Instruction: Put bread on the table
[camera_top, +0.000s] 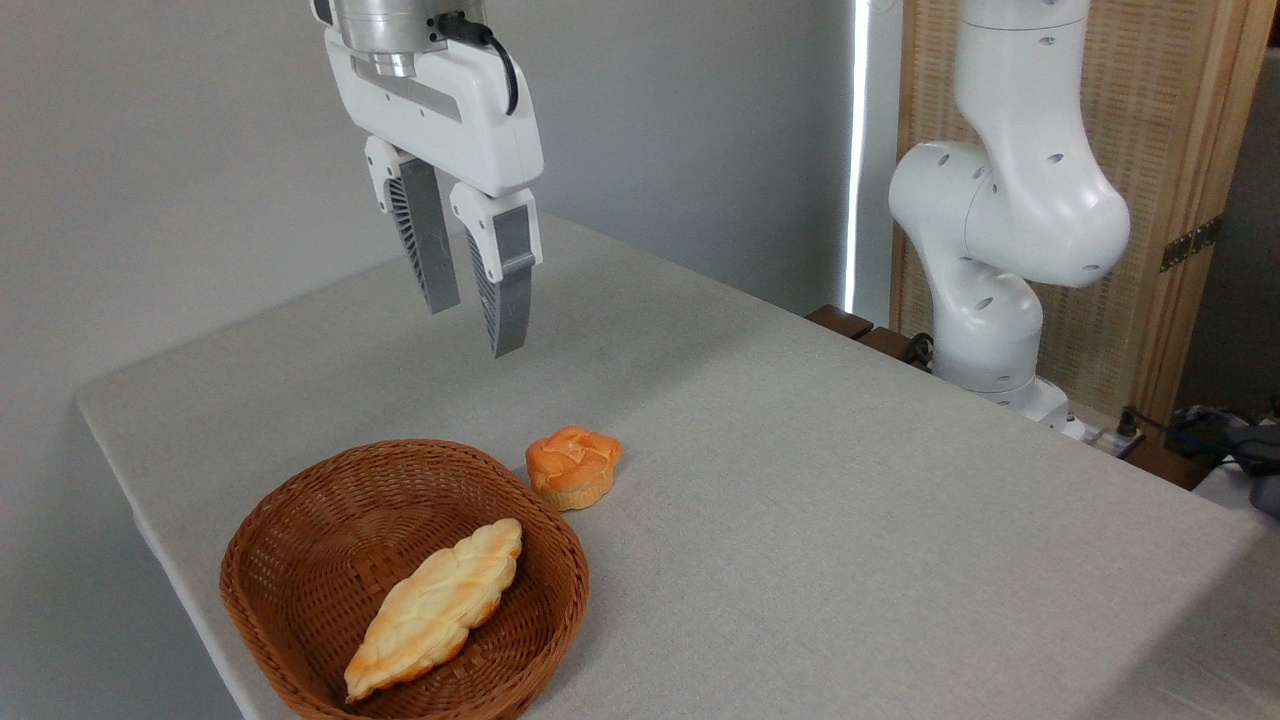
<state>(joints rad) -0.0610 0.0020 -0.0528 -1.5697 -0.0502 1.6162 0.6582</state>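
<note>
Nearest, braided loaf (435, 606) lies inside basket (300, 560); bread (572, 466) rests outside on surface (850, 500), suggesting placement done. Gripper (470, 325) hangs above, fully spread, empty.

One fixed camera looks down across the table (800, 480) from its near corner, fairly close.

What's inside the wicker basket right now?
One long pale braided loaf lies in the wicker basket. The basket floor under the loaf is hidden. The small orange bun sits outside on the table.

Woven wicker basket (300, 560) — matt cloth table (800, 480)
</note>
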